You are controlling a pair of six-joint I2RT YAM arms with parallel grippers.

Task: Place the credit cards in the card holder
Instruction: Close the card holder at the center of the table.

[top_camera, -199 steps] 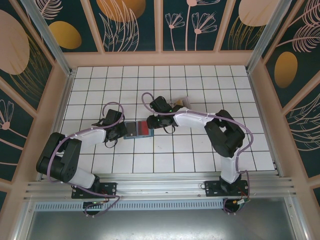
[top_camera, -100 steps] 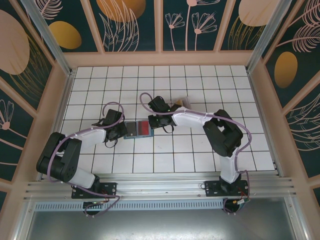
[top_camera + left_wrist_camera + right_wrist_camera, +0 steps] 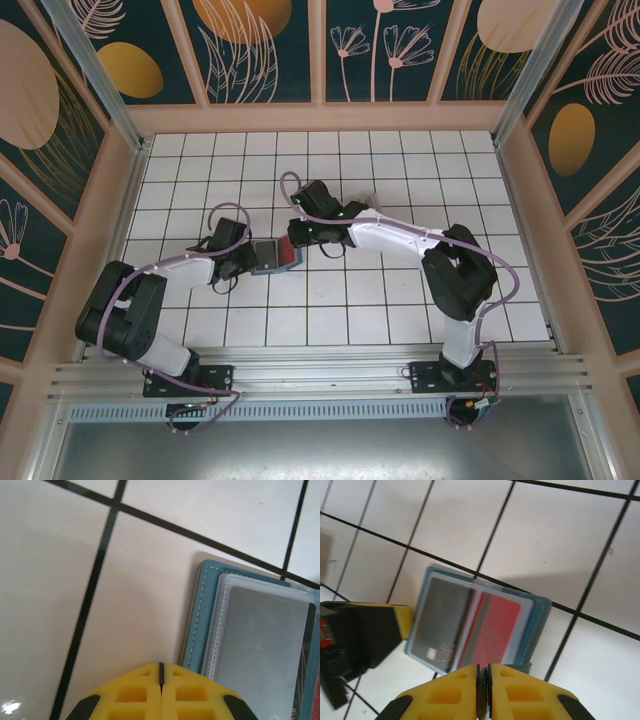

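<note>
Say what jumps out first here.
The open teal card holder lies mid-table on the white tiles, a red card and a dark grey card on its inner face. Both yellow-fingered grippers crowd it: left gripper at its left edge, right gripper at the red side, both shut.

cut off: I see the card holder (image 3: 196, 620) run off the right edge | blurred: I can't read the print on the grey card (image 3: 260, 640) | hidden: the right gripper (image 3: 483, 687) covers the card holder's near edge
</note>
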